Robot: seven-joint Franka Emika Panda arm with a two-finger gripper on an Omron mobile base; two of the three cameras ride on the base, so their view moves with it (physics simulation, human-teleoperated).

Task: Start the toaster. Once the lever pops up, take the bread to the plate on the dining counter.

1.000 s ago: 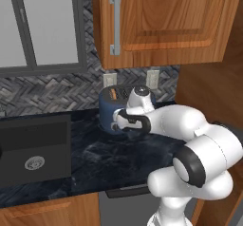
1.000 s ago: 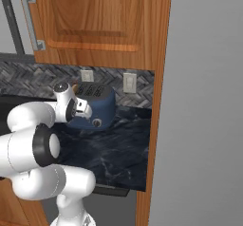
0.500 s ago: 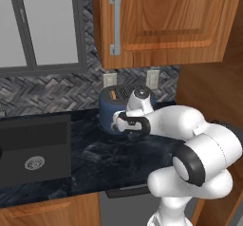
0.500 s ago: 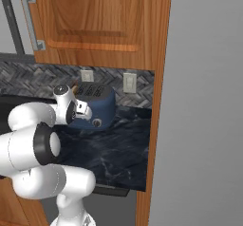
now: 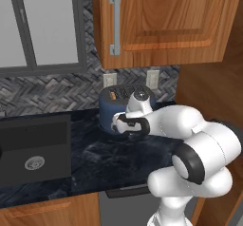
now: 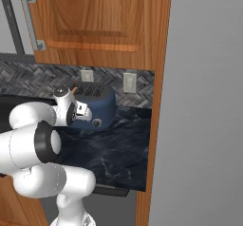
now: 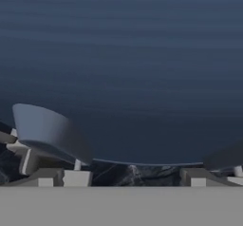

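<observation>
Glossy white arm, dark at the joints.
Built of fat rounded white segments with black rings where they meet; small white wrist carrying a round grey disc on top; black-trimmed white claw [image 5: 119,124] at the end, with pale squared finger blocks.

A black marble worktop [image 5: 109,158] runs under a grey herringbone backsplash [image 5: 47,97]. At its left sits a dark sink [image 5: 33,146]. On the backsplash are 2 white wall outlets [image 6: 129,83]. Above hangs a wooden cabinet [image 5: 166,21] with a silver handle [image 5: 115,23], left of it a window [image 5: 42,23].
</observation>
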